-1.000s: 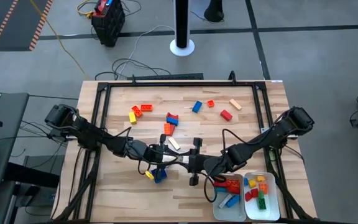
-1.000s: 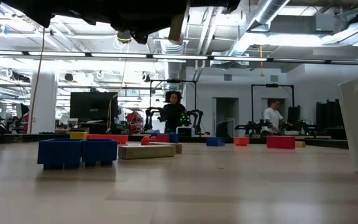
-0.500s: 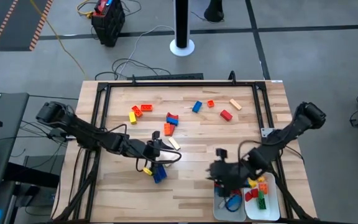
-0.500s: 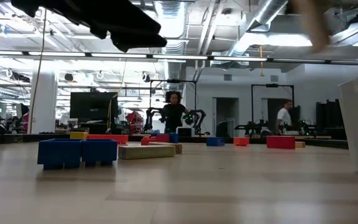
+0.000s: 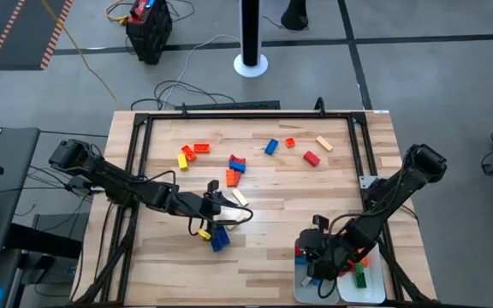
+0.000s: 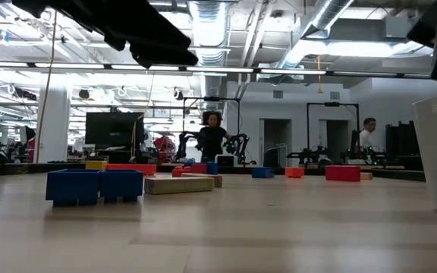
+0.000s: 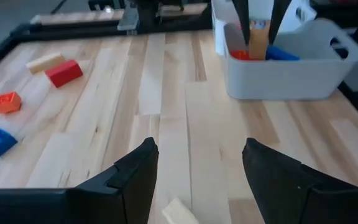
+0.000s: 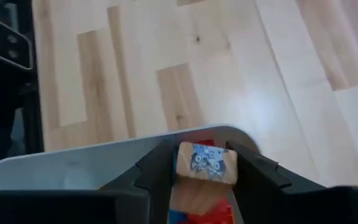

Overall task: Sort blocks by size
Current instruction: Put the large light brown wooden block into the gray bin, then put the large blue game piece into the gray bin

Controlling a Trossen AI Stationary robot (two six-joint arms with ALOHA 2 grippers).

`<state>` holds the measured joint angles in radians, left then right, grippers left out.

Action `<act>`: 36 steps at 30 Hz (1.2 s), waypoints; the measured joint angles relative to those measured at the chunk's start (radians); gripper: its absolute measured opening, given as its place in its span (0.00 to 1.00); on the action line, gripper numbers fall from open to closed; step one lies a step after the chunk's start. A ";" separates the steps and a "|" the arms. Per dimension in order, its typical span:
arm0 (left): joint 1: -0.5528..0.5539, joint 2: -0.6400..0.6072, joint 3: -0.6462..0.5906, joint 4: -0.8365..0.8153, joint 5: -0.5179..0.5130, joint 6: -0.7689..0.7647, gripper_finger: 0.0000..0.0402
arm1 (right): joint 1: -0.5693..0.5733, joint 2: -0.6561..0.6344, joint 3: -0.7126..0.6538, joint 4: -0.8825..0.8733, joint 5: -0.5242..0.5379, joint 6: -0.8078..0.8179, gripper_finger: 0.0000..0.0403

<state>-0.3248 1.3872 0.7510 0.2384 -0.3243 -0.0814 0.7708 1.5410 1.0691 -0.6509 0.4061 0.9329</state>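
Observation:
My right gripper hangs over the left of two white trays at the near right, shut on a tan block with a printed sticker. Red and blue blocks lie in that tray beneath it. My left gripper stands open and empty over the table's middle, and a loose tan block lies on the wood just beside it. More blocks are scattered toward the far side: yellow and orange ones, a blue-and-red pair, a blue one and a red one. My right gripper pinches the tan block by two opposite sides between its two fingers. The fingers slant down from above. In the left wrist view the block hangs between the fingertips, clear of the blocks in the tray.
Blue blocks lie near the table's front, under my left arm. The right tray holds several mixed blocks. A black frame rims the table. Bare wood lies between the two grippers.
My right gripper has left the table's middle, where it met my left gripper, and swung toward the near right edge with the tan block. It has tipped downward and now hangs over the left tray. My left gripper has drawn back slightly toward the left.

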 joint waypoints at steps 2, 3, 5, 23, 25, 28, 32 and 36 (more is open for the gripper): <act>0.000 0.000 0.015 -0.050 0.000 -0.013 0.55 | 0.000 -0.001 0.000 -0.009 -0.004 0.002 0.46; -0.002 0.000 0.023 -0.078 0.000 -0.022 0.55 | 0.000 -0.004 0.000 -0.013 -0.006 0.005 0.47; -0.014 0.000 0.038 -0.137 0.004 -0.038 0.55 | -0.002 -0.011 0.000 -0.031 -0.007 0.013 0.49; -0.210 0.077 0.048 -0.370 0.035 -0.292 0.55 | -0.028 -0.096 0.000 -0.120 0.394 -0.069 0.45; -0.229 0.085 0.048 -0.378 0.062 -0.238 0.55 | -0.043 -0.088 0.000 -0.087 0.404 -0.110 0.45; -0.250 0.085 0.048 -0.370 0.110 -0.191 0.55 | -0.063 -0.085 0.000 -0.030 0.407 -0.181 0.45; -0.266 0.086 0.048 -0.353 0.140 -0.202 0.55 | -0.092 -0.086 0.001 0.042 0.408 -0.258 0.45; -0.271 0.123 0.050 -0.347 0.165 -0.237 0.55 | -0.108 -0.086 0.001 0.082 0.408 -0.290 0.45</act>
<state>-0.5961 1.5107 0.8005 -0.1090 -0.1598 -0.3182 0.6626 1.4551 1.0702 -0.5688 0.8143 0.6430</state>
